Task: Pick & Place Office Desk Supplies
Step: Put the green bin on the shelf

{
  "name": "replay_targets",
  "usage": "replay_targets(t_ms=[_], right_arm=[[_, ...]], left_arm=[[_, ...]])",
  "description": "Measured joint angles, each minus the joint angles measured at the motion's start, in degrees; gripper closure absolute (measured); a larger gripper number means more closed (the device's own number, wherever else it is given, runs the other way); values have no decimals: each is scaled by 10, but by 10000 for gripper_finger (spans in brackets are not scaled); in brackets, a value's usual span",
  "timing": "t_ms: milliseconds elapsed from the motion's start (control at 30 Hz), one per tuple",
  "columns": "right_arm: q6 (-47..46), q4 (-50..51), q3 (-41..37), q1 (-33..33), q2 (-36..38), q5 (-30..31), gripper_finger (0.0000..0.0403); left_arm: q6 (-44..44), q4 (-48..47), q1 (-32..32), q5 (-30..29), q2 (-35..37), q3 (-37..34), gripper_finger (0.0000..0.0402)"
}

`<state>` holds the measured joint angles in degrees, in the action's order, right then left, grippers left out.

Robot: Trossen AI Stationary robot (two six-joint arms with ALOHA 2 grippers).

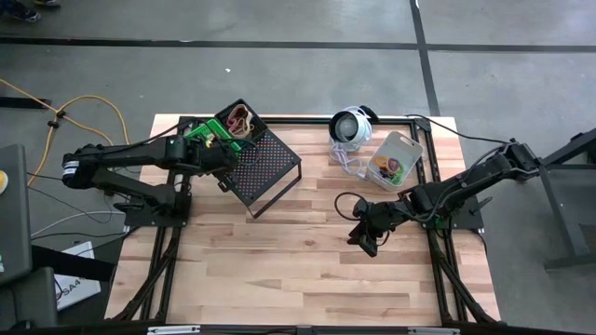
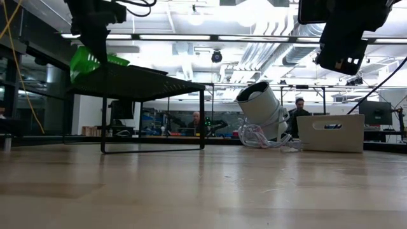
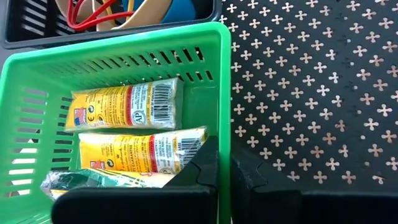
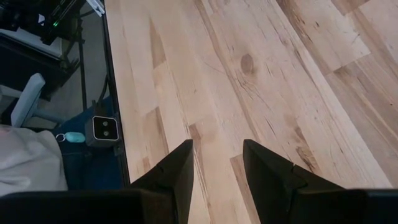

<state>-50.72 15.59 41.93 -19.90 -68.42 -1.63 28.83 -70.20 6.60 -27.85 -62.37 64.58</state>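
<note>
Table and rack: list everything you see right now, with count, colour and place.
Mesh rack: one, black, table's left-centre.
Green bin: one, on the rack, gripped at its wall.
Yellow packets: at least two, inside the green bin.
Black bin: one, beside the green bin, holding elastic loops.
Round device: one, white-and-black, corded.
Whitish bin: one, beside the device.
Left end effector: shut on the green bin's wall.
Right end effector: open, empty, above bare table.

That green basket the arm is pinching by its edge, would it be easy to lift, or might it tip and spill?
The green basket looks light: thin slotted plastic holding a few small yellow packets. The left gripper is shut on one wall only, so it would likely tilt when raised. The loose packets would probably slide toward the low side, though the walls seem tall enough to keep them in.
</note>
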Motion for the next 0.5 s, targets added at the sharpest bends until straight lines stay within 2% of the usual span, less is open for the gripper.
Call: replay_targets(t_ms=[233,500], right_arm=[[0,0,0,0,0,0,275],[0,0,0,0,0,0,275]], left_arm=[[-5,-1,15,-6,0,0,373],[-6,-1,17,-6,0,0,369]])
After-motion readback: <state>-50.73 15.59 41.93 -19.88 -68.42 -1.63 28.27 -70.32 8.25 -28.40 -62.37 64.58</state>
